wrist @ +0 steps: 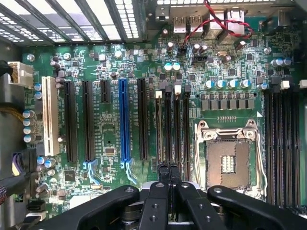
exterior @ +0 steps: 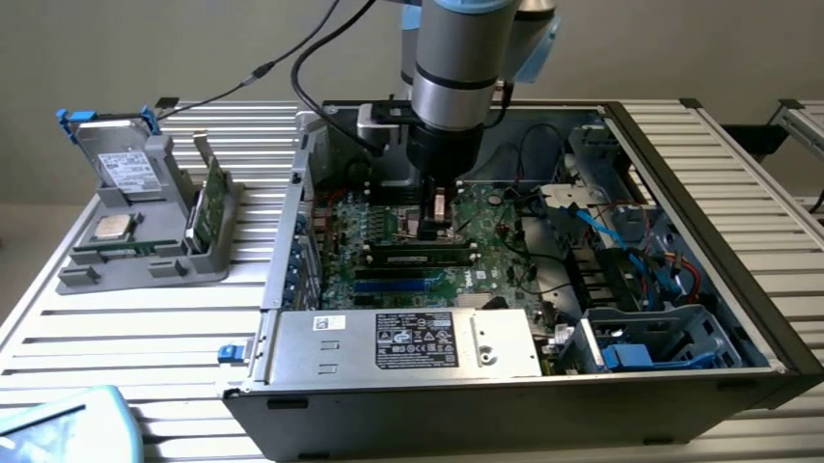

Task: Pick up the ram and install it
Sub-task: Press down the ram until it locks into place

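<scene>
Pincer [wrist: 169, 184] is closed, black fingers [wrist: 163, 175] pressed together w/ nothing visible between them, hanging low inside the open black PC case [exterior: 721, 251], tips just above the green motherboard [wrist: 110, 129]. Judging by that, it's down over the memory slot area, prob. because the slots sit deep in the case and need a straight vertical approach.

Ram, a long thin green stick w/ dark chips [exterior: 419, 256], lies along a slot on the motherboard directly below the pincer in the exterior view; looks seated or nearly so, can't confirm latches.

Around the motherboard: row of long black expansion slots [wrist: 72, 120], one blue slot [wrist: 123, 120], one white slot [wrist: 48, 117], and a silver-framed empty CPU socket [wrist: 228, 160] beside the narrow memory slots [wrist: 171, 129]. Red/black wires [wrist: 218, 21] run by the rear ports. Grey metal power supply box [exterior: 399, 342] sits at the case's near edge; blue cables and drive cage [exterior: 644, 338] crowd the exterior view's right.

Outside the case, on the slatted worktop [exterior: 129, 328], a grey parts holder [exterior: 154, 231] carries spare components.
</scene>
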Controlling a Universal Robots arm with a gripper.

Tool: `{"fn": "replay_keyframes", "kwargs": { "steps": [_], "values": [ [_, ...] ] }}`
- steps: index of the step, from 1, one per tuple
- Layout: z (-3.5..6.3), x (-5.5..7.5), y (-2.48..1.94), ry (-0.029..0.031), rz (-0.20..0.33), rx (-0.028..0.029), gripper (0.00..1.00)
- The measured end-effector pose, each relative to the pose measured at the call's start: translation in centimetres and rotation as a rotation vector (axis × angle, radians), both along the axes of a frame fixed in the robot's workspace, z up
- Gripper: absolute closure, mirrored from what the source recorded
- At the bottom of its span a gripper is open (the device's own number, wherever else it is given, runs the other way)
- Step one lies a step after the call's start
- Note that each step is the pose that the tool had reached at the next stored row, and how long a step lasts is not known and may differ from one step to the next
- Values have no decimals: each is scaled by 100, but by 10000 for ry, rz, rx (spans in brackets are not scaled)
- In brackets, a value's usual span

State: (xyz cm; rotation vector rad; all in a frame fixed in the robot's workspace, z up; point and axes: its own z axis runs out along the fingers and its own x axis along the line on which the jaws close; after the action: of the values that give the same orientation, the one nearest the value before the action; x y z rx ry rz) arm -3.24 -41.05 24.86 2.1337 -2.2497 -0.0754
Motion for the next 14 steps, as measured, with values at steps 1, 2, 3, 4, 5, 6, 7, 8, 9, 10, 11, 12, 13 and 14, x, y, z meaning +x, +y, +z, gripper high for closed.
{"fn": "replay_keyframes", "kwargs": {
  "steps": [1, 2, 3, 4, 5, 6, 7, 8, 9, 10, 11, 12, 13, 14],
  "values": [
    [-2, 0, 0, -4, -79, -3, 89],
    [-4, 0, 0, -7, -177, -4, 89],
    [-5, -1, 0, -8, -290, -7, 89],
    [-6, 0, 0, -9, -399, -9, 89],
    [-7, 0, 1, -11, -501, -8, 89],
    [-7, 0, 1, -11, -594, -9, 89],
    [-7, -1, 0, -10, -690, -9, 89],
    [-7, -1, 0, -10, -778, -9, 89],
    [-7, -1, 1, -10, -871, -9, 89],
    [-7, -1, 0, -10, -957, -9, 89],
    [-7, -1, 0, -10, -1041, -9, 89],
    [-7, -1, 0, -10, -1105, -10, 89],
    [-7, -2, 0, -10, -1163, -9, 89],
    [-7, -3, 0, -10, -1218, -9, 89]
  ]
}}
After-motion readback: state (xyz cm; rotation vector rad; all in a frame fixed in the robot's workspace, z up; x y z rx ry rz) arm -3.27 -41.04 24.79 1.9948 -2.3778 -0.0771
